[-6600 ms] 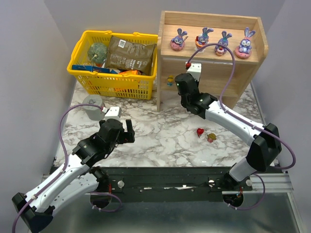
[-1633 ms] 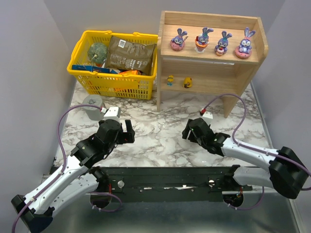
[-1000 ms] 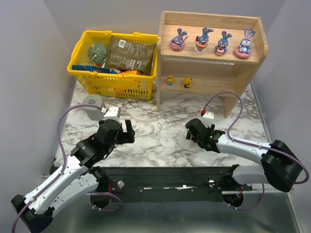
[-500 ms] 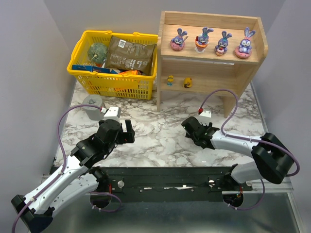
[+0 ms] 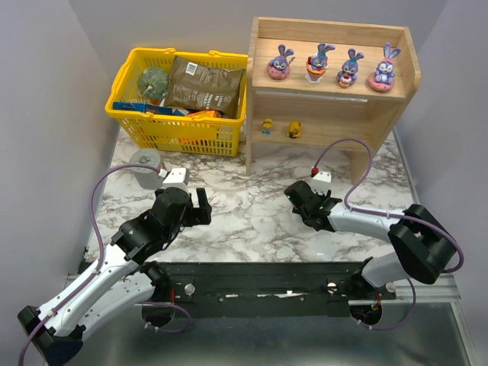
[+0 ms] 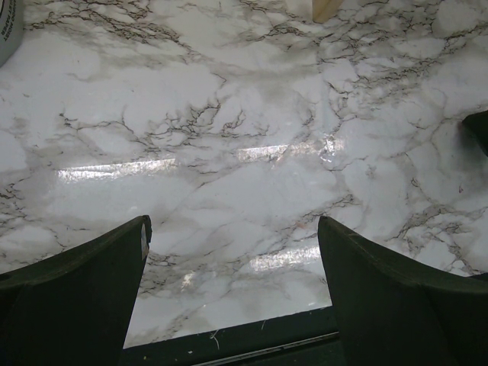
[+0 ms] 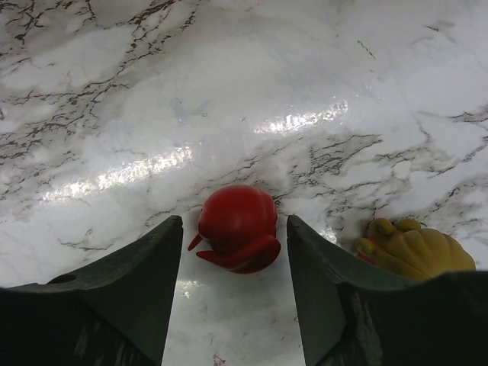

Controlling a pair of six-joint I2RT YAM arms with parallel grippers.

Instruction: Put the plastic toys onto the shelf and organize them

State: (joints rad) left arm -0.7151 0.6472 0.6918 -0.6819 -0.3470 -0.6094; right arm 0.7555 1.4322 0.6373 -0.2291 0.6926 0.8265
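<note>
I see a glossy white marble table (image 5: pixel 252 221), grey-veined, between grey walls (image 5: pixel 46 91). A shiny rounded red toy (image 7: pixel 236 229) lies on it between my right gripper's (image 7: pixel 233 232) spread fingers, ungripped. The left gripper (image 6: pixel 232 236) gapes, empty.

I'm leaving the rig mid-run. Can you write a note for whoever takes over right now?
Left gripper: open, holding nothing, over the bare marble table.
Right gripper: open and low over the table, one finger on each side of the small red plastic toy, not closed on it.
Done: four purple-blue bunny figurines stand in a row on the top tier of the light wooden shelf, and two tiny yellow figurines are on the lower tier.
Left: the red toy, and the yellow-tan toy lying on the table just outside one right finger.
</note>
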